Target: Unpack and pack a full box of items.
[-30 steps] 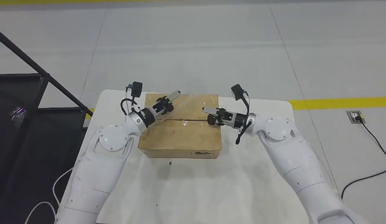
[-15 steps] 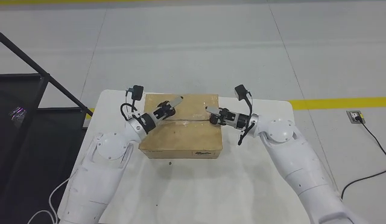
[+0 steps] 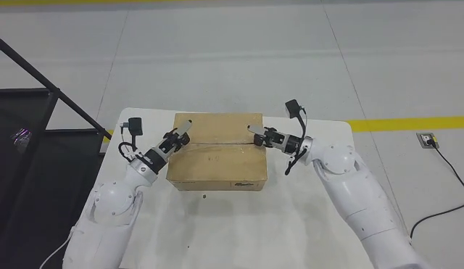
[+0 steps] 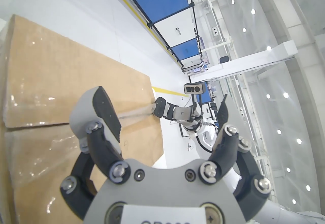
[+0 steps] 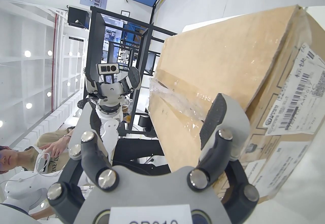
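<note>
While the taped cardboard box (image 3: 217,149) sits shut on the white table (image 3: 239,225), both arms flank it.
Left gripper (image 3: 178,131) angles in at its left edge, right gripper (image 3: 255,135) at the seam's right end; both spread wide, empty.

Bright, even overhead light; faint shadows

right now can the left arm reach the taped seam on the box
Probably yes: the left gripper hangs open at the edge of the box, beside one end of the taped seam, with nothing between them.
</note>
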Controlling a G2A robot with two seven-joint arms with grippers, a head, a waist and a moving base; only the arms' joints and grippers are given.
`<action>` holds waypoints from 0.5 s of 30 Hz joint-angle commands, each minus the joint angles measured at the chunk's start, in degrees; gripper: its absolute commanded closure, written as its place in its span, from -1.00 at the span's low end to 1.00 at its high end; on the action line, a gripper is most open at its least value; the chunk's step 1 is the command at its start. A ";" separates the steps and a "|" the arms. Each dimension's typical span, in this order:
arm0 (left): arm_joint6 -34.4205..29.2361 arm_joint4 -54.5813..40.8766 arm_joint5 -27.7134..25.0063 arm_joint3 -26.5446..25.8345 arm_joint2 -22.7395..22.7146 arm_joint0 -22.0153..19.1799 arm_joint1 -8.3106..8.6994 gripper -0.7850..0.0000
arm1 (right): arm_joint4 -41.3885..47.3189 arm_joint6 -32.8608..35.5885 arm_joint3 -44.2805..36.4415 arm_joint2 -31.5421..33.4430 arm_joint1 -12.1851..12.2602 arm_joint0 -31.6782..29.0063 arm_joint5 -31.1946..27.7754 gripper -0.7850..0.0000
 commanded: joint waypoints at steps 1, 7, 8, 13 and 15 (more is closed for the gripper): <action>-0.55 -0.28 0.85 0.12 0.05 0.35 0.05 -1.00 | 0.22 -0.25 -0.47 0.31 0.10 -0.34 -0.14 -1.00; 0.46 0.17 1.50 2.67 1.63 -0.61 -0.16 -1.00 | 0.07 -1.43 -2.22 1.09 0.42 -1.37 -0.43 -1.00; 0.57 -0.20 1.57 3.02 1.79 -0.80 -0.21 -1.00 | -0.19 -1.58 -2.81 1.13 0.47 -1.53 -0.66 -1.00; 0.53 -1.28 2.02 4.49 2.26 -1.89 -0.33 -1.00 | -1.35 -3.12 -5.59 1.57 0.75 -2.93 -1.20 -1.00; 0.66 -1.33 1.94 4.96 2.48 -2.22 -0.37 -1.00 | -1.57 -3.45 -7.19 1.84 0.90 -3.62 -1.46 -1.00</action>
